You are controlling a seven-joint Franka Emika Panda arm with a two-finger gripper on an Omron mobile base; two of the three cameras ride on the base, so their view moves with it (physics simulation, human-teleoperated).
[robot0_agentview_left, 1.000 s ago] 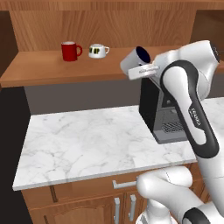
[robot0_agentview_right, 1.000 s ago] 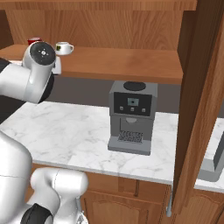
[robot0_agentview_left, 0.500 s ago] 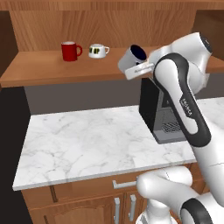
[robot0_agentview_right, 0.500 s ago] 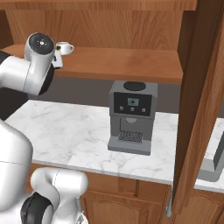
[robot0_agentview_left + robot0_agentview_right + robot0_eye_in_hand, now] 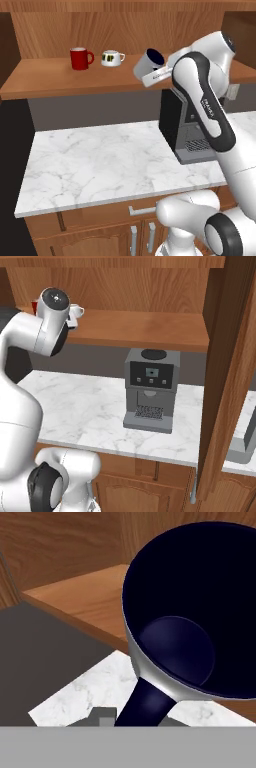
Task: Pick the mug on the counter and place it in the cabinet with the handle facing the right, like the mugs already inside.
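1. the light grey cylindrical mug with a dark navy-black inside is off the white marble counter with grey veins and hangs tilted in the air at the front edge of the warm brown wooden cabinet shelf, its mouth turned up and to the right.
2. the two-finger gripper at the end of the white arm is closed down tight. in the hand view the mug's dark loop handle runs down toward the fingers, so the hold appears to be on the handle, though the fingertips themselves are hidden.
3. the mug looks like glazed ceramic: rigid, smooth and likely slippery, light enough for one claw but breakable if it knocks the shelf edge. its thin rim and handle are the weakest parts.
4. a grip on the handle gives a firm, narrow purchase but lets the body swing, so the mug may pivot when it is set upright.
5. on the shelf to the left stand a glossy red mug and a squat white cup with a dark mark, both upright, well apart from the grey mug.
6. a boxy dark grey coffee machine with a matt casing and a grated drip tray sits on the counter under the shelf.
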